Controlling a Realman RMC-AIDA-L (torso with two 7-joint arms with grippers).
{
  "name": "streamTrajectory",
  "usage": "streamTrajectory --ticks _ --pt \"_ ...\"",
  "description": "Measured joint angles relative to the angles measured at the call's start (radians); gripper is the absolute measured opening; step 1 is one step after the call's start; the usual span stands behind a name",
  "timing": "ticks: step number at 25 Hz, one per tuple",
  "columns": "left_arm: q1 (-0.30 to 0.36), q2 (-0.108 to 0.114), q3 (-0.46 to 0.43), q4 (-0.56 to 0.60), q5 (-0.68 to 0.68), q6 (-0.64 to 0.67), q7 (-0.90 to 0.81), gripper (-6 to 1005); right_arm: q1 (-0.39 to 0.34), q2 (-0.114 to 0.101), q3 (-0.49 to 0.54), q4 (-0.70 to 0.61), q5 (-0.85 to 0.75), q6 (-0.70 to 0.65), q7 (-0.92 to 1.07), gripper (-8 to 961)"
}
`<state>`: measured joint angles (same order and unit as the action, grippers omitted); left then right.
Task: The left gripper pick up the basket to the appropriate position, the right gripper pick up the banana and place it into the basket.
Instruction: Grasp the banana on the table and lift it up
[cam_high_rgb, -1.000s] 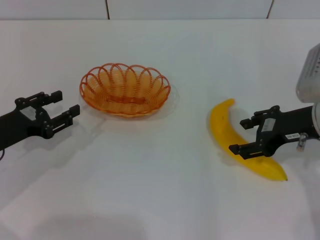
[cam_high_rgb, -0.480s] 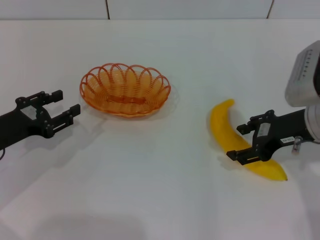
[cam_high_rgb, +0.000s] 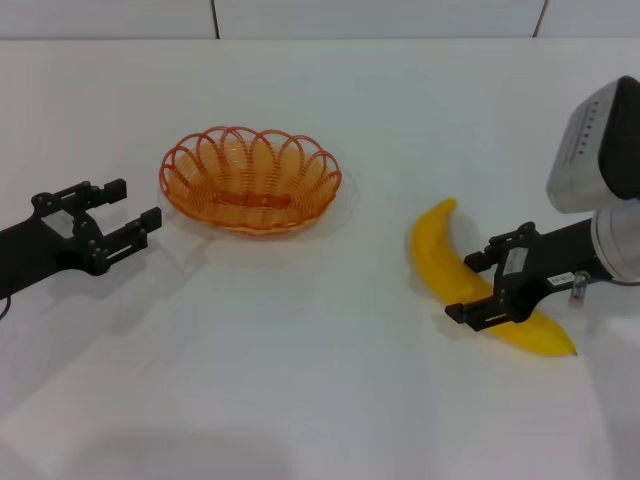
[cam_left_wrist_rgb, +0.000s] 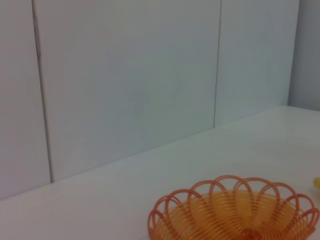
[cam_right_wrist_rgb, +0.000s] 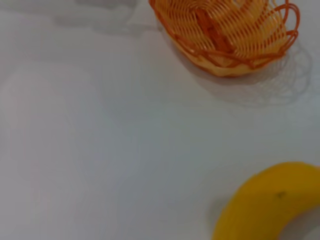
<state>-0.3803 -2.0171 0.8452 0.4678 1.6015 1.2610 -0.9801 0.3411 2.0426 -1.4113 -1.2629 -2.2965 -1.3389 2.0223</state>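
While the orange wire basket (cam_high_rgb: 250, 179) sits empty at the upper centre-left of the head view, the left gripper (cam_high_rgb: 118, 220) hangs just to its left, fingers spread wide and holding nothing, apart from the scalloped rim. At the right of that view the yellow banana (cam_high_rgb: 470, 281) lies on the white table (cam_high_rgb: 300, 360), curving from its upper tip down to the lower right. The right gripper (cam_high_rgb: 483, 287) straddles the banana's middle with its fingers apart, one on each side of the fruit; whether they touch the peel cannot be told. Nothing lies between banana and basket, which are well apart. The table is plain, glossy and white. Behind it, the left wrist view shows a pale panelled wall (cam_left_wrist_rgb: 130, 75) with thin vertical seams, meeting the table's far edge.
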Motion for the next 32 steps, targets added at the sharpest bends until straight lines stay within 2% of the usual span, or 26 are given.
streamTrajectory --ticks 11,20,30,32 --pt "-0.004 -0.001 0.0 0.0 0.0 0.0 0.0 616 0.036 0.002 -0.001 0.055 -0.023 0.015 0.003 751" --pt "-0.006 -0.002 0.0 0.0 0.0 0.0 0.0 616 0.036 0.002 0.0 0.056 -0.023 0.043 0.017 751" --pt "-0.006 -0.002 -0.001 0.0 0.0 0.0 0.0 616 0.026 -0.001 0.009 0.002 -0.009 0.032 0.024 564" --pt "-0.005 -0.002 -0.003 0.0 0.0 0.0 0.0 616 0.021 0.0 0.005 -0.035 0.017 0.028 0.015 482"
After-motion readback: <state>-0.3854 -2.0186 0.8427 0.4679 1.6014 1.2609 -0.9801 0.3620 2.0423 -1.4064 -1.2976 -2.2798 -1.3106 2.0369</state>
